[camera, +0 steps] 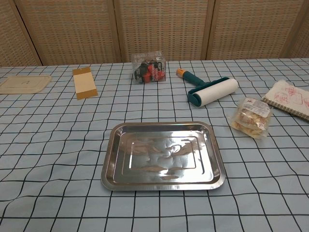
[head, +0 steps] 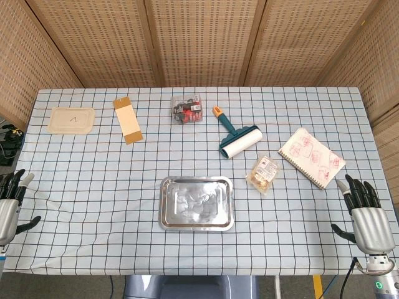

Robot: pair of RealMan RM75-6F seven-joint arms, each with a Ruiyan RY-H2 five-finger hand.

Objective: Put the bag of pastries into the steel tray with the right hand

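My right hand [head: 366,215] rests at the bench [head: 93,205] edge, fingers spread, holding nothing. The bag of pastries [head: 263,172] lies just right of the empty steel tray [head: 167,205], unreached.

Table [head: 93,187] w/ blue checked cloth carried: notebook nearest the right robot hand [head: 368,218], pastry bag just left of it; lint roller [head: 239,136] & clear box [head: 187,109] farther off; steel tray [head: 196,203] between both hands; card [head: 128,120] & lid [head: 72,120] beyond the left robot hand [head: 9,202].
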